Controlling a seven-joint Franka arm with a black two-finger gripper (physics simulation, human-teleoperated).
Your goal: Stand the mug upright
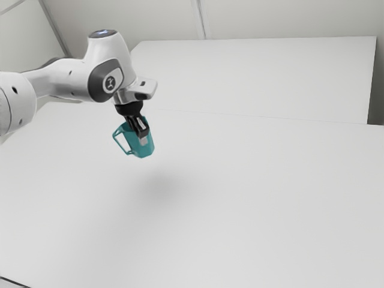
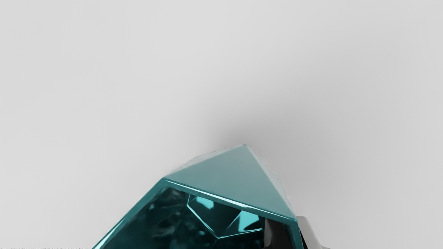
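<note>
In the exterior view my gripper (image 1: 142, 135) is up in the air, pointing down, shut on the wall of the teal mug (image 1: 146, 149). The mug hangs clear of the table with a slight tilt, its opening toward the hand and its handle toward the exterior view's left. Seen from the wrist, the faceted mug (image 2: 232, 186) shows its open rim and dark interior. There the gripper (image 2: 295, 233) pinches the wall near a corner, with one dark finger inside the mug and a grey fingertip outside.
A broad white table (image 1: 240, 204) lies beneath the mug, with a soft shadow on it. Another white surface (image 1: 258, 78) stands behind it, toward the back wall. A thin dark edge crosses the lower left corner of the exterior view.
</note>
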